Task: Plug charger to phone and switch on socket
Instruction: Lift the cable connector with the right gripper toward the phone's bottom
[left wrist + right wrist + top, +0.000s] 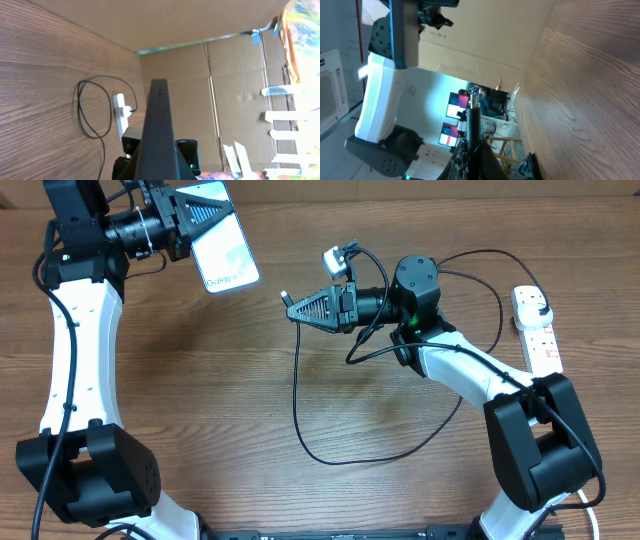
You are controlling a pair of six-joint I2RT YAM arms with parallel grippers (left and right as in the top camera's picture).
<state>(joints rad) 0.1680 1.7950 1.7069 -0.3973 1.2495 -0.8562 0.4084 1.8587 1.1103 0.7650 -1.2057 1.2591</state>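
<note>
Phone (232,258) sits clamped in the closed left fingers (205,212), its long axis slanting down toward the right fingers (318,308). These are closed on the charger (296,395) near its tip, with the phone just beyond that tip. Socket (537,330) lies well behind them.

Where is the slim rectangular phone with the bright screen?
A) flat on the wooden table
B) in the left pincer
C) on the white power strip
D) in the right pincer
B: in the overhead view the left pincer is shut on one end of the slim rectangular phone.
</note>
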